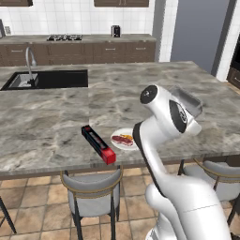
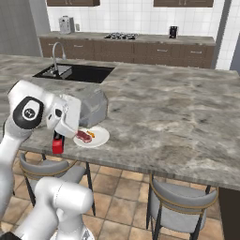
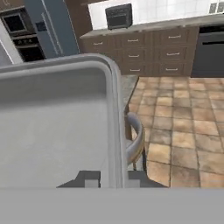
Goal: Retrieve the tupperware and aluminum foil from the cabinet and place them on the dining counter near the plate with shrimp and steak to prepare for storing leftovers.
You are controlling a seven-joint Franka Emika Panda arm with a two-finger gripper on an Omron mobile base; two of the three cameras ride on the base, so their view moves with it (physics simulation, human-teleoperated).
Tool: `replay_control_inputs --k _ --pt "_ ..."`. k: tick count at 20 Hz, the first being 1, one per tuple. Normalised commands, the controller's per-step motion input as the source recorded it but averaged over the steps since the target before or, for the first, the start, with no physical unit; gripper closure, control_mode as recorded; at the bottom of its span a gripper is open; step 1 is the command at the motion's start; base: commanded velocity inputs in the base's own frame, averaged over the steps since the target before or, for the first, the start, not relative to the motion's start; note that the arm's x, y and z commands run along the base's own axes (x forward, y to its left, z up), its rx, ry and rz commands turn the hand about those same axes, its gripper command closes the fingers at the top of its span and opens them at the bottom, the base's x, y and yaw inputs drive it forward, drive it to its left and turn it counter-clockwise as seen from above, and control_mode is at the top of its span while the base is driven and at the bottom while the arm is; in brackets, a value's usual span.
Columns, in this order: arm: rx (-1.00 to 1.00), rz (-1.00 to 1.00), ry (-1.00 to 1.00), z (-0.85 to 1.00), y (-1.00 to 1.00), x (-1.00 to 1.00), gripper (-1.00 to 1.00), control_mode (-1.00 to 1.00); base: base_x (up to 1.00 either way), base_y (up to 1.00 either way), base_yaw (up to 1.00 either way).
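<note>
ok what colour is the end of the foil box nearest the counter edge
Red; the rest of the foil box is black. Clearest in the left base view.

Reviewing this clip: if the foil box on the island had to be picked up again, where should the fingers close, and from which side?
Grip the aluminum foil across its narrow width near mid-length, coming from above. It lies flat on the dining counter, long and slim, with the plate close beside its red end, so a centred top grip would probably balance best.

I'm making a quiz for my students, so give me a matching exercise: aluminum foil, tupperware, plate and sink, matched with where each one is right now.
Things:
1. aluminum foil
2. tupperware
3. plate
4. sink

Places:
A. held up in the gripper
B. set into the far side of the dining counter
C. lying flat, left of the plate
D. near the counter's front edge, with meat on it

Pairs: 1-C, 2-A, 3-D, 4-B
</note>
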Motion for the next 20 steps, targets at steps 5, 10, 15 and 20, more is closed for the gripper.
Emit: replay_control_inputs --k 5,10,15,20 --pt "0.35 -0.11 0.31 -0.45 -0.14 0.69 1.0 -1.0 0.0 0.0 0.0" --pt "0.28 0.0 0.15 -0.34 -0.18 0.73 1.0 -1.0 0.0 0.0 0.0" --pt "0.14 0.0 0.01 -0.57 0.0 0.55 1.0 -1.0 0.0 0.0 0.0" --pt "0.17 0.04 0.02 -0.78 0.0 0.72 1.0 -1.0 0.0 0.0 0.0"
